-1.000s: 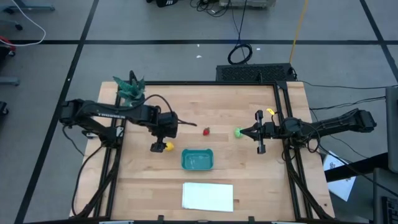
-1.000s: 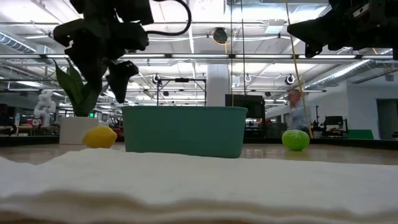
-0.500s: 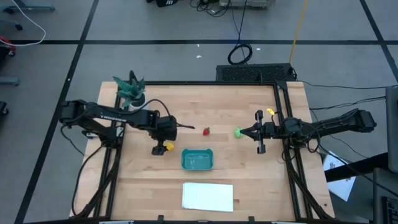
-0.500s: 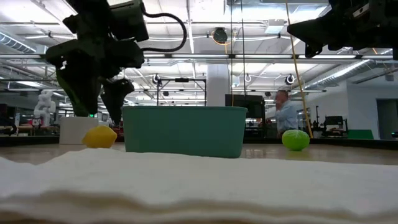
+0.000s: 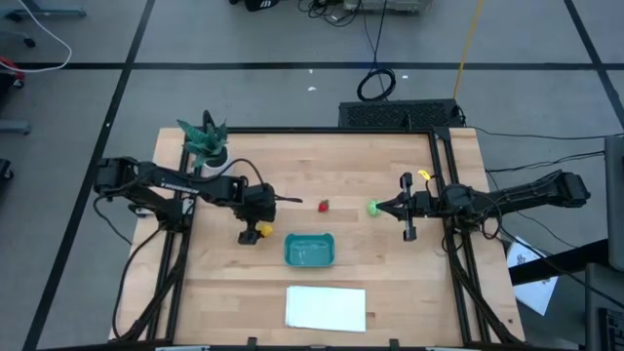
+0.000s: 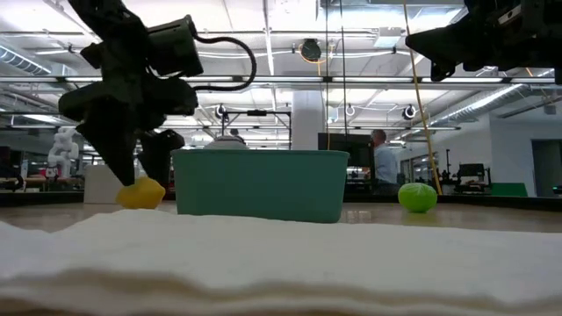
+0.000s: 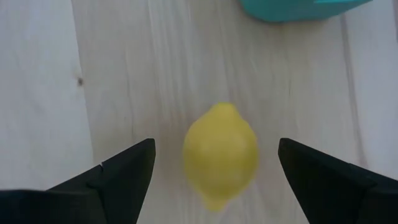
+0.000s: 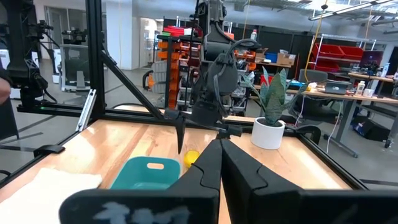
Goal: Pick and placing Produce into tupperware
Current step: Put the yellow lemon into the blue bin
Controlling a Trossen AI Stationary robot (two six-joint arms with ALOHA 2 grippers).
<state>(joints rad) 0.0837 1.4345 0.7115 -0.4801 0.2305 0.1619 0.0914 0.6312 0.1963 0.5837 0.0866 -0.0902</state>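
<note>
**Q:** Where is the lemon sitting, and which way is it pointing?

**A:** The yellow lemon (image 5: 263,231) is lying on the wooden tabletop (image 5: 370,253) toward its left edge, just beside the teal tupperware (image 5: 310,250). In the left wrist view the lemon (image 7: 220,154) is lying with its long axis running straight ahead between the fingers (image 7: 118,174), one pointed tip facing the wrist and the rounder end facing the tupperware (image 7: 298,9).

**Q:** What is the left gripper doing?

**A:** The left gripper (image 5: 254,232) is standing open, lowered around the lemon, a finger on each side and neither touching it. The low view is showing its fingertips still above the tabletop, near the top of the fruit (image 6: 140,193).

**Q:** And the right gripper?

**A:** The right gripper (image 5: 382,207) is hanging above the tabletop near its right edge, fingers pressed together on nothing, tip next to the green fruit (image 5: 372,207).

**Q:** Where are the other items?

**A:** The red strawberry (image 5: 324,205) is lying near the middle of the tabletop, apart from both grippers. The tupperware is holding no fruit. A white sheet (image 5: 326,307) is lying at the near edge, and a teal potted plant (image 5: 205,142) is standing at the far-left corner.

**Q:** Any readable writing?

**A:** Pale lettering is showing on the left arm (image 5: 171,177), too small to read.
</note>
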